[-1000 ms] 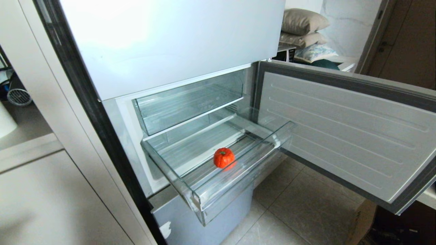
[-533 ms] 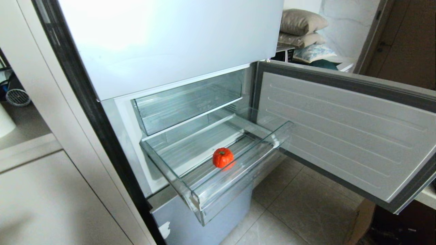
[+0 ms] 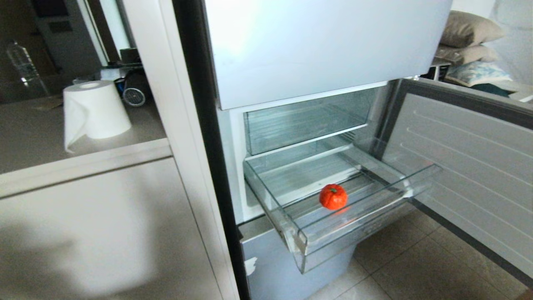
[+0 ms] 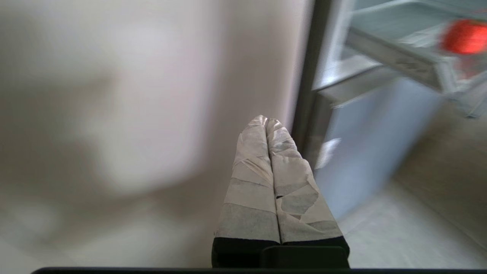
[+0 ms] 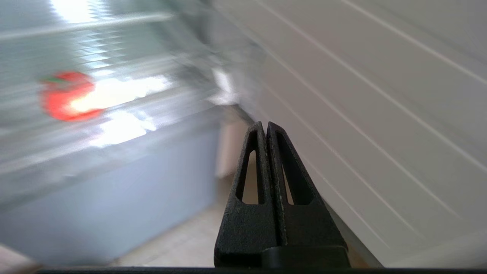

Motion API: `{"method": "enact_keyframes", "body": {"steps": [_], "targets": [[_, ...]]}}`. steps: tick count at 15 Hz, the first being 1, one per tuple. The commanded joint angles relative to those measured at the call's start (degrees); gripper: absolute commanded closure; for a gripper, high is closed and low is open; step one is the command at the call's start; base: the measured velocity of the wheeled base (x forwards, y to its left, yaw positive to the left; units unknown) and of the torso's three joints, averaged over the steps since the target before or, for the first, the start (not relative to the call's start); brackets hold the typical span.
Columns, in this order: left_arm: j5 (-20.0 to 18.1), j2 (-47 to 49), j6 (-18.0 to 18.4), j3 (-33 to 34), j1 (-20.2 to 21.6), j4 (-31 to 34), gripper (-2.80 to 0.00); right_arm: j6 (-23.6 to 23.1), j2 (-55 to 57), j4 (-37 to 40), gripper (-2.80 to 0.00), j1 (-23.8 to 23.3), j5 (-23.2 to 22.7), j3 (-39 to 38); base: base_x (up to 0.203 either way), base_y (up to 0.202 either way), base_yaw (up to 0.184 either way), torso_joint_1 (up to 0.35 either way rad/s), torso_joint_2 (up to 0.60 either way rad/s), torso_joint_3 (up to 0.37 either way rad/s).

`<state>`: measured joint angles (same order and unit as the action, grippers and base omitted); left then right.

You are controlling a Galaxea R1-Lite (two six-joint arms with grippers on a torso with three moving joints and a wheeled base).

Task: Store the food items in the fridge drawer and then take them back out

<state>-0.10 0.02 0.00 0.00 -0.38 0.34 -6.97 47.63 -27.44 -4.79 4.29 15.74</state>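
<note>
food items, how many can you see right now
1: an orange-red pumpkin with a green stem sits on the ribbed floor of the pulled-out fridge drawer, near its front lip. No other shows; any elsewhere is out of view.

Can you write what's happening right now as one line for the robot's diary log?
pumpkin: in open fridge drawer | left end effector: shut, empty | right end effector: shut, empty

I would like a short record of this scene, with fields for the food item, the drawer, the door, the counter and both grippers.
food item: orange-red pumpkin toy, alone in the drawer
fridge drawer: pulled out, clear plastic
fridge door: swung open to the right
counter: paper roll standing on it
left gripper: fingers together, holding nothing
right gripper: fingers together, holding nothing
</note>
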Motion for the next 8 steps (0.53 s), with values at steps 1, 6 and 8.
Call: {"method": "enact_keyframes", "body": {"steps": [1,6,8], "targets": [[0.01,-0.02,0.0,0.0,0.03,0.01,0.0,0.03,-0.08,-0.16,0.0,-0.04,-0.07,-0.01,0.003,-0.008,0.173,0.004,0.01,0.004],[0.01,-0.02,0.0,0.0,0.03,0.01,0.0,0.07,1.02,-2.27,0.0,-0.13,-0.43,-0.64,0.0,-0.007,0.162,0.001,0.0,0.002],[0.01,-0.02,0.0,0.0,0.03,0.01,0.0,-1.46,1.88,0.97,0.0,-0.28,-1.31,3.17,0.001,0.0,0.04,0.002,0.0,0.0]]}}
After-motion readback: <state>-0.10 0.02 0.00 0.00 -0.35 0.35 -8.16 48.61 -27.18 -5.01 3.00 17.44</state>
